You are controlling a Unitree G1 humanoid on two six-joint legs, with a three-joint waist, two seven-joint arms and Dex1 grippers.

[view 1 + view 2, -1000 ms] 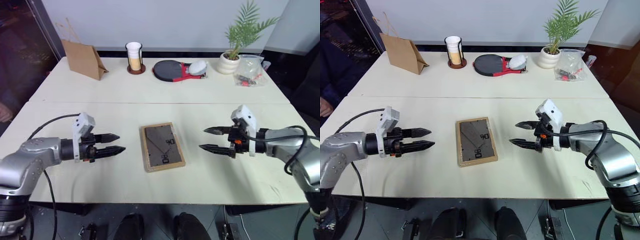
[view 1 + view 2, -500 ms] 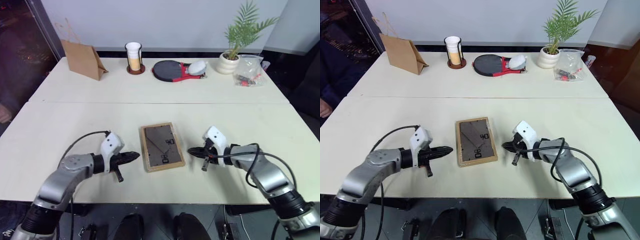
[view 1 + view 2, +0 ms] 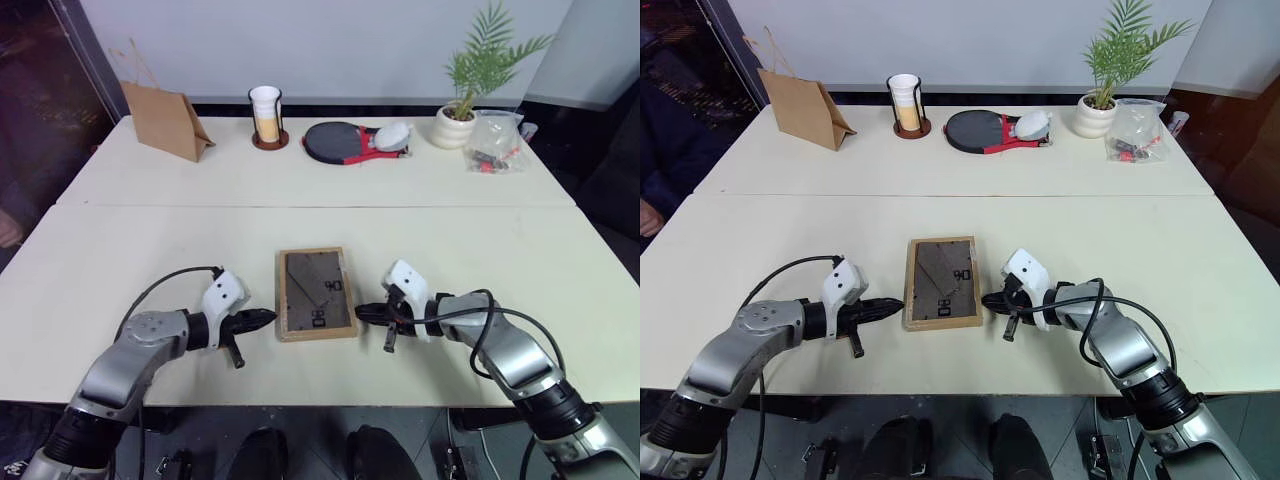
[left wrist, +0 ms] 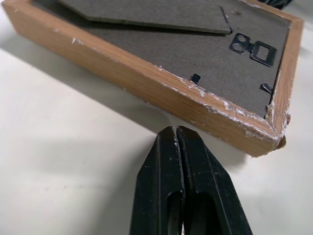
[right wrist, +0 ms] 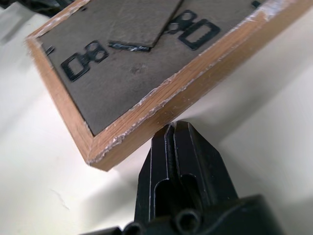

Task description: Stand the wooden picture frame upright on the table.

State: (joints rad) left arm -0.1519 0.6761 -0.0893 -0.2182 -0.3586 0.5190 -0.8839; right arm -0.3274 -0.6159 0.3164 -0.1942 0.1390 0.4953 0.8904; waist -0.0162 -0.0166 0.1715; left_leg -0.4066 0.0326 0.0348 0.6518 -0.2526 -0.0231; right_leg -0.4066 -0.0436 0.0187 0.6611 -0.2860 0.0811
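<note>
The small light-wood picture frame [image 3: 316, 294] is lying face-down, grey backing up, on the pale cream table [image 3: 150, 230]. I am resting my left gripper [image 4: 175, 134] and right gripper [image 5: 172, 128], fingers together, at its opposite long edges. Lifting and standing are both pending.

Along the far edge stand a brown paper bag [image 3: 165, 120], a cup in a dark holder [image 3: 266, 116], a black-and-red paddle [image 3: 343, 141], a potted palm [image 3: 468, 85] and a clear plastic bag [image 3: 496, 141].
</note>
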